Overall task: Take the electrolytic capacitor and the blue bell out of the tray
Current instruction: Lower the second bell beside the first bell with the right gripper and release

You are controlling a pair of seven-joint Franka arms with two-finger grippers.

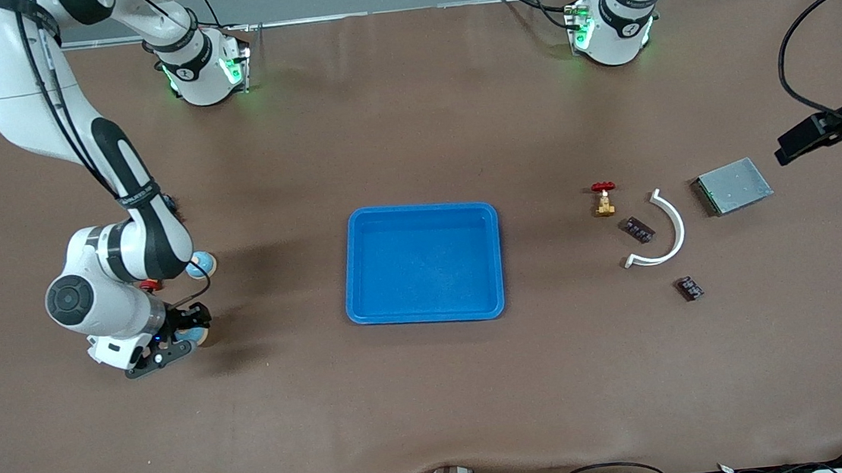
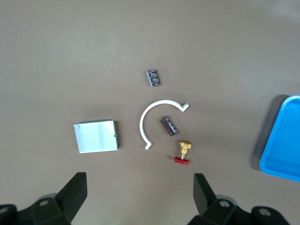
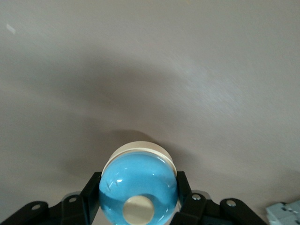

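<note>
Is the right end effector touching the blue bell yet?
Touching. The right wrist view shows the right end effector with its fingers pressed against both sides of the blue bell, no gap visible.

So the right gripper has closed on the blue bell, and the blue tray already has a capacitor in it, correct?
Not quite. The right gripper has closed on the bell, but the tray holds nothing: the front view shows both capacitors on the table near the white arc.

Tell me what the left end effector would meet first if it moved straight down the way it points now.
Probably bare table: the left end effector is open, and the red-handled valve lies just ahead of its line. Depth is uncertain.
</note>
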